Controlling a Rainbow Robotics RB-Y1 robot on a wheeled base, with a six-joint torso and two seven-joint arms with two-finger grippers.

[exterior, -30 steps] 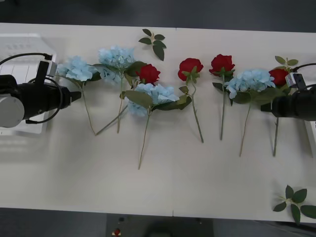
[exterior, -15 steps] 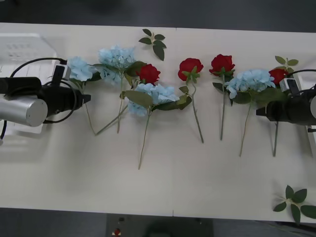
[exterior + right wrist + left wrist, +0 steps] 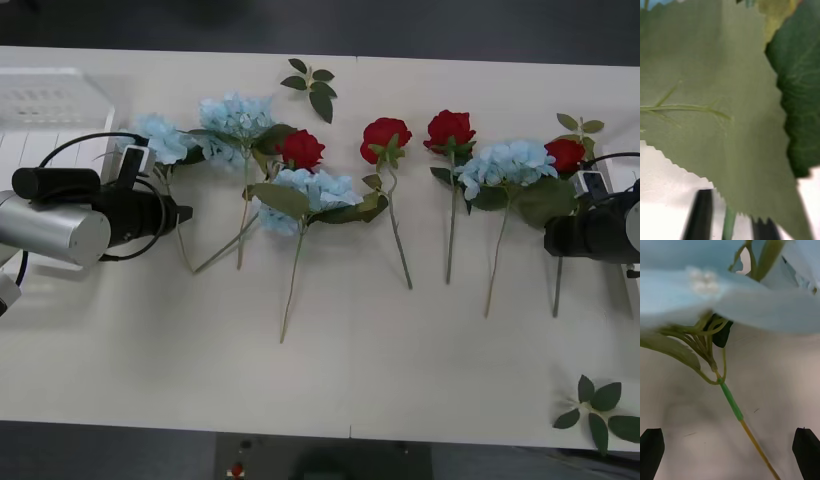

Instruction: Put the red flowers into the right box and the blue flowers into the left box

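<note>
The table (image 3: 330, 370) is spread with eight fake flowers in a loose row, and the left box (image 3: 50, 100) is parked at its far left corner, well apart from most of them. The blue flowers (image 3: 235, 115) are bunched mostly toward the left, with the red flowers (image 3: 385, 135) mixed in through the middle and right. The left gripper (image 3: 730, 450) is held wide open, one black finger on each side of the leftmost blue stem, nothing pinched yet. The right gripper (image 3: 732, 217) looks narrowed around a thin green stem under a big leaf. These look super light and floppy up top, so the stiffer stem just below the bloom is probably best grabbed, never the petals.
</note>
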